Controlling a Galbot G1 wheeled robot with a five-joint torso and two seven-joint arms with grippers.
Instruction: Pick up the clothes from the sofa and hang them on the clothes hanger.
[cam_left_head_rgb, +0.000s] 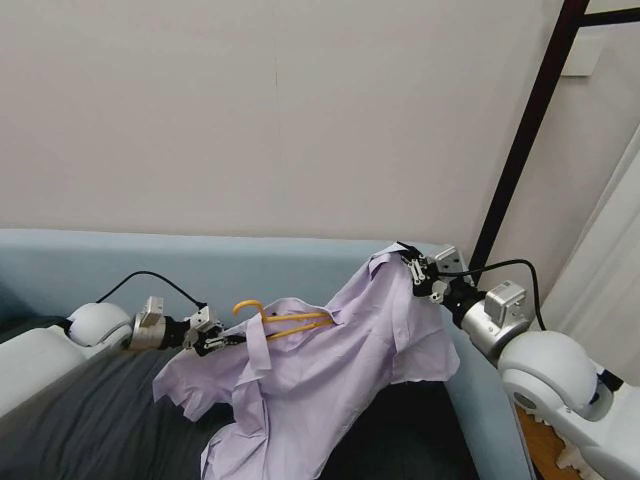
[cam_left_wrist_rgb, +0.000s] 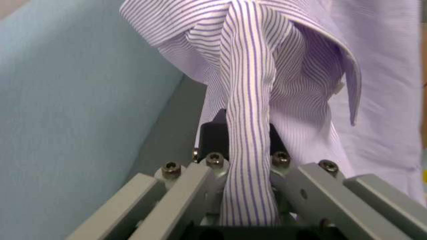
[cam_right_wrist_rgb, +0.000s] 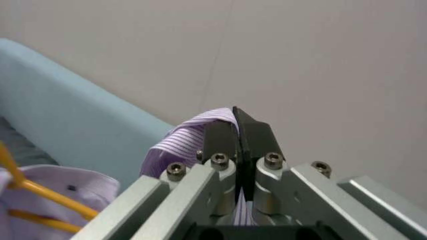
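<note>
L tool (cam_left_head_rgb: 218, 340) & R tool (cam_left_head_rgb: 410, 268) each clamping shirt (cam_left_head_rgb: 320, 380), hanger (cam_left_head_rgb: 290, 318) half hidden

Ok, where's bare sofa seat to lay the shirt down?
Bare dark seat lies under the left pincer, left of the shirt; a smaller patch below the right pincer, by the sofa's right arm. Middle is crowded: draped shirt, yellow hanger.

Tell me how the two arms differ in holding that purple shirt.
The left gripper holds the shirt low, near the sofa seat; the right gripper holds it higher, level with the backrest top. The left gripper grips beside the yellow hanger, the right gripper farther from it. Both have jaws shut on fabric.
</note>
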